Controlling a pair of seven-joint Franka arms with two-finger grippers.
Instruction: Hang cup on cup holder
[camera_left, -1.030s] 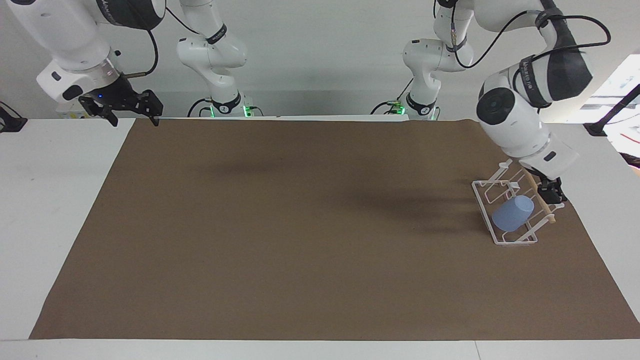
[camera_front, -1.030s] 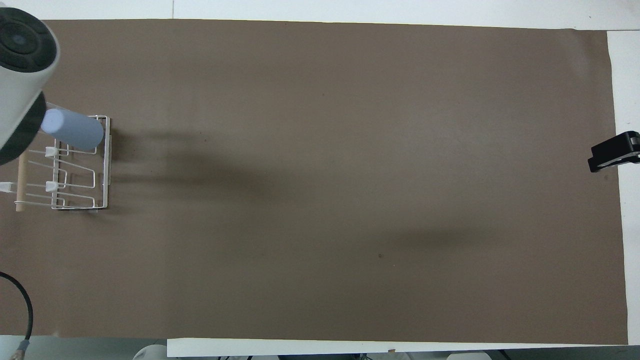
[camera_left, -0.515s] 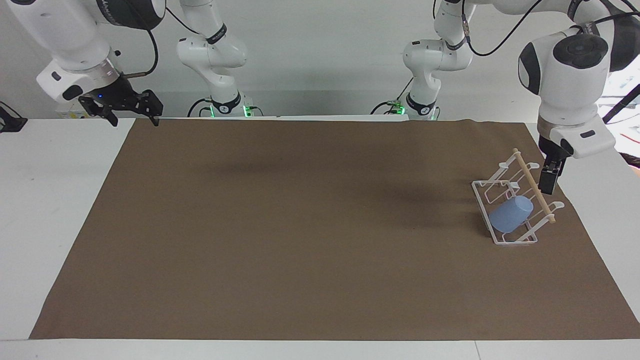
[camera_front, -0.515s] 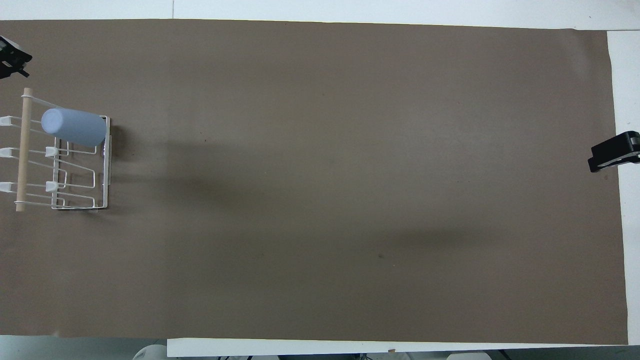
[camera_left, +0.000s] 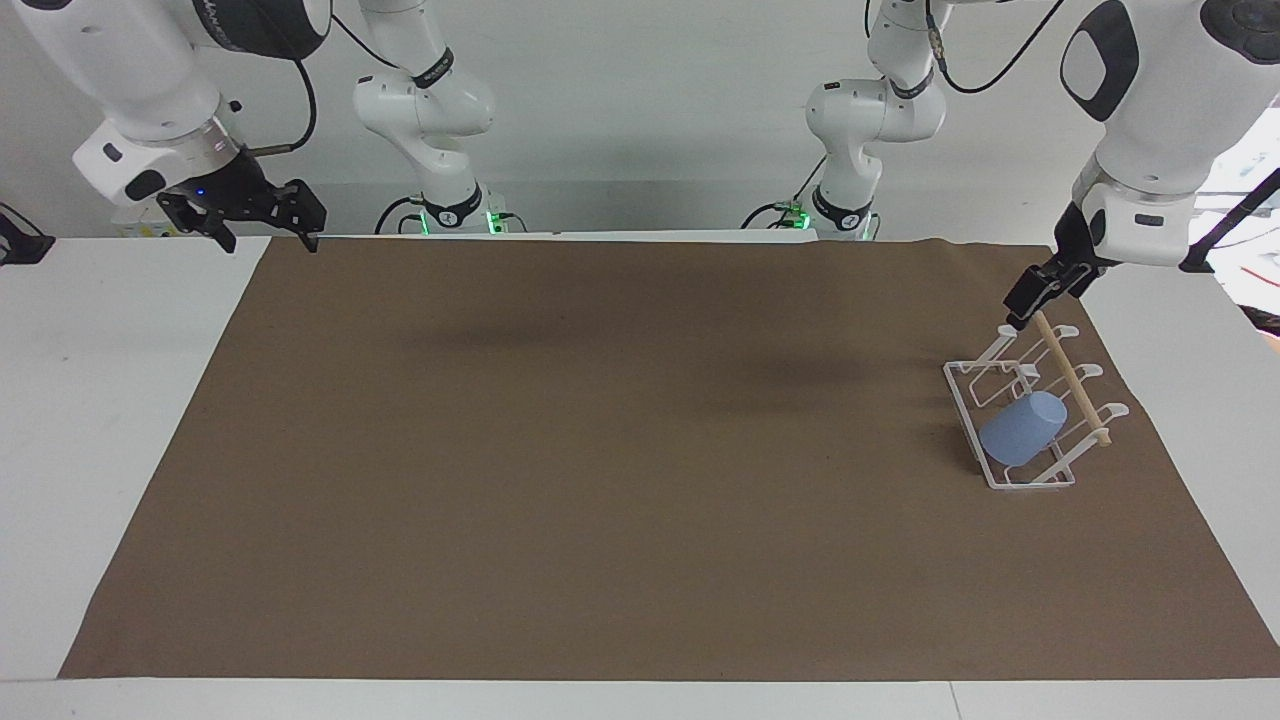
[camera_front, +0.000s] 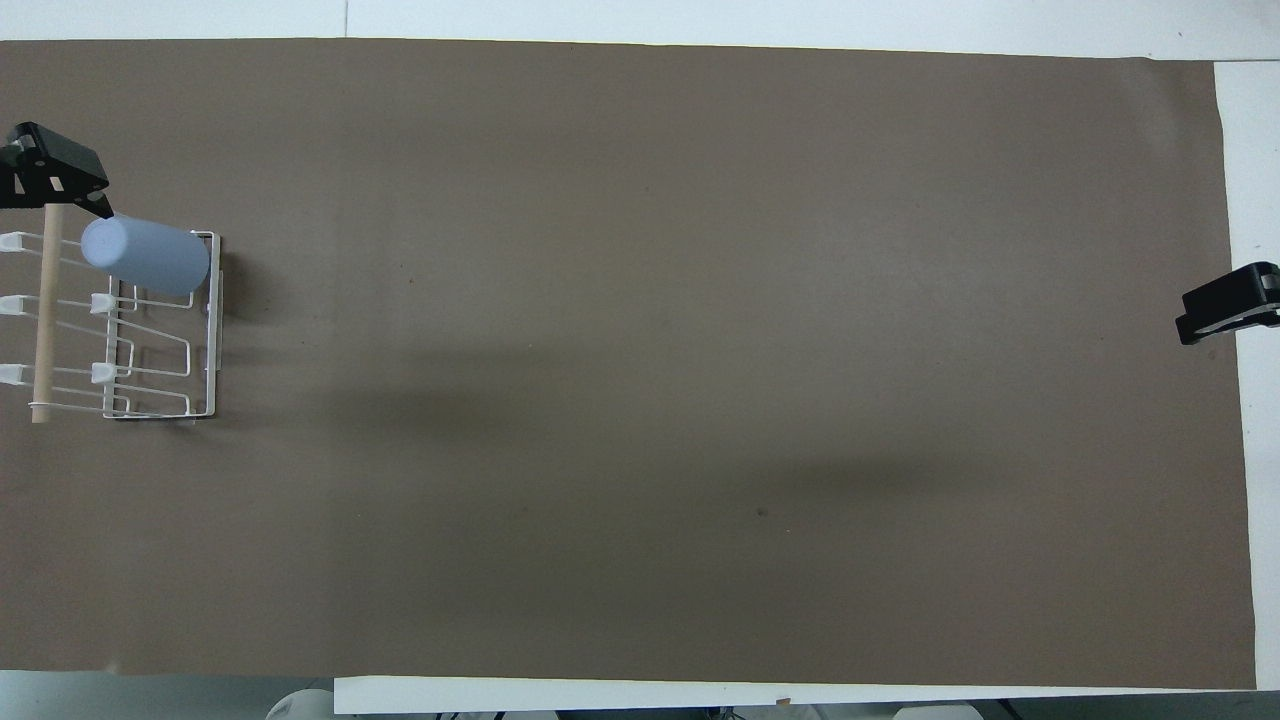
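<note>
The light-blue cup (camera_left: 1020, 428) sits slanted on a prong of the white wire cup holder (camera_left: 962, 400), at the holder's end farther from the robots. It also shows in the overhead view (camera_front: 145, 258) on the cup holder (camera_front: 212, 330). The holder's wooden dowel (camera_left: 1075, 385) runs across the top. My left gripper (camera_left: 1028, 300) is raised in the air over the cup holder, apart from the cup and holding nothing; it shows in the overhead view (camera_front: 55, 180). My right gripper (camera_left: 268, 240) waits open and empty over the table corner at the right arm's end.
A brown mat (camera_left: 600, 450) covers most of the white table (camera_left: 100, 400). The cup holder stands on the mat toward the left arm's end. The right gripper's tip (camera_front: 1215, 315) shows at the mat's edge in the overhead view.
My left arm has lifted a little and moved toward one end of the holder's dowel, leaving the cup on the prong. The cup and holder stay put. The right arm has not moved.
</note>
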